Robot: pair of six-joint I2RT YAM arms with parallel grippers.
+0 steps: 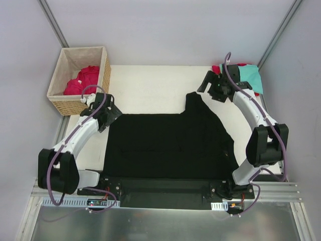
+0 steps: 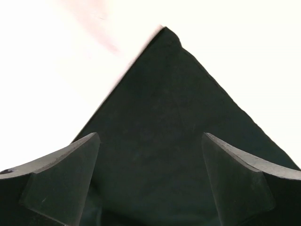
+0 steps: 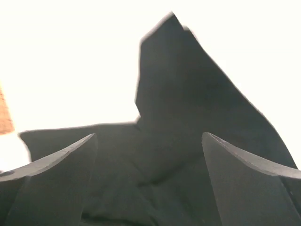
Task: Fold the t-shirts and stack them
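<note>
Black cloth is filling both of my wrist views: the black t-shirt (image 1: 170, 145) is lying spread flat at the middle of the white table (image 1: 150, 83). My left gripper (image 1: 111, 114) is hanging over its 10 o'clock corner, fingers (image 2: 61, 183) standing wide apart and gripping nothing; whether they are touching the fabric I cannot tell. My right gripper (image 1: 207, 86) is hovering near the shirt's 1 o'clock side, by its pointed flap, fingers (image 3: 244, 188) equally spread and empty. I am counting one black shirt and one wicker basket (image 1: 67, 106) at 10 o'clock with crimson-pink cloth (image 1: 83, 80) bunched inside. At 2 o'clock, one teal shirt (image 1: 251, 75) is lying over one red shirt (image 1: 216, 69). How many pieces the basket is holding I cannot tell.
</note>
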